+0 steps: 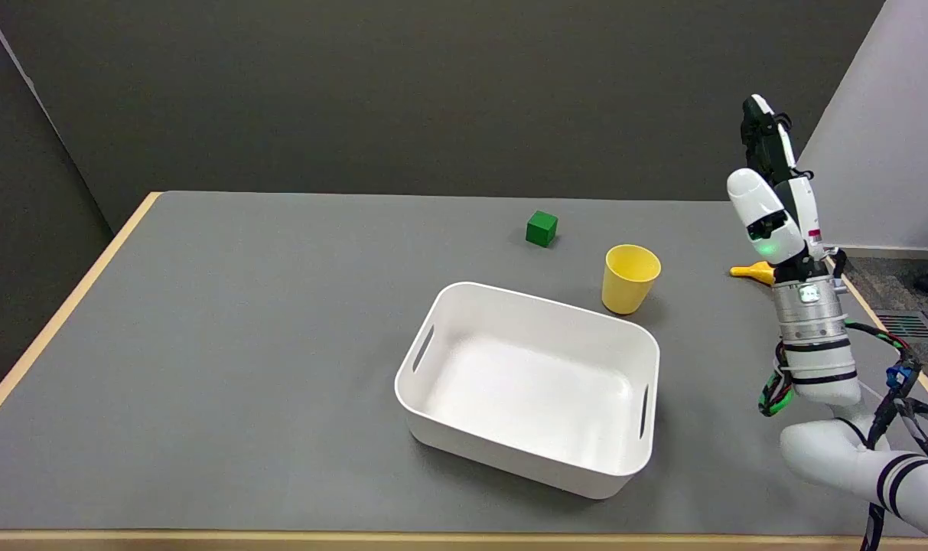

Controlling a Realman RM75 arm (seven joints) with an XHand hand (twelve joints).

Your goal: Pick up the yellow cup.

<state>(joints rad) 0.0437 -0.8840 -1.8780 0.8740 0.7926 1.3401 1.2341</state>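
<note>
Along the left, a dark grey wall panel, then the pale wooden edge strip (66, 306) of the table running from about 7 o'clock up toward 11 o'clock. Across the middle, a flat matte grey tabletop (242, 344), wide and bare on its left half, backed by a dark grey rear wall (433, 92). Along the bottom, the same pale wooden strip at the near edge.

Right of centre, around 5 o'clock from the middle of the picture, a white rectangular plastic bin (529, 451) with rounded corners and slot handles, open side up, set at a slight angle. At 12 o'clock from the bin, well apart, a small green cube (542, 228) near the far edge. At 1 o'clock from the bin, just beyond its far right corner, the yellow plastic cup (630, 278), upright, mouth up, standing alone and untouched, with open tabletop on its right side.

Farther right, at 3 o'clock from the cup, a small yellow-orange object (753, 271), partly hidden behind the arm, near the right table edge. In front of it, the white right arm rising from the lower right corner, its black-and-white right hand (770, 191) raised above the table, fingers pointing up, holding nothing, well apart from the cup; spread of the fingers not clear from this angle. Beyond, a light wall and grey floor at the far right.
</note>
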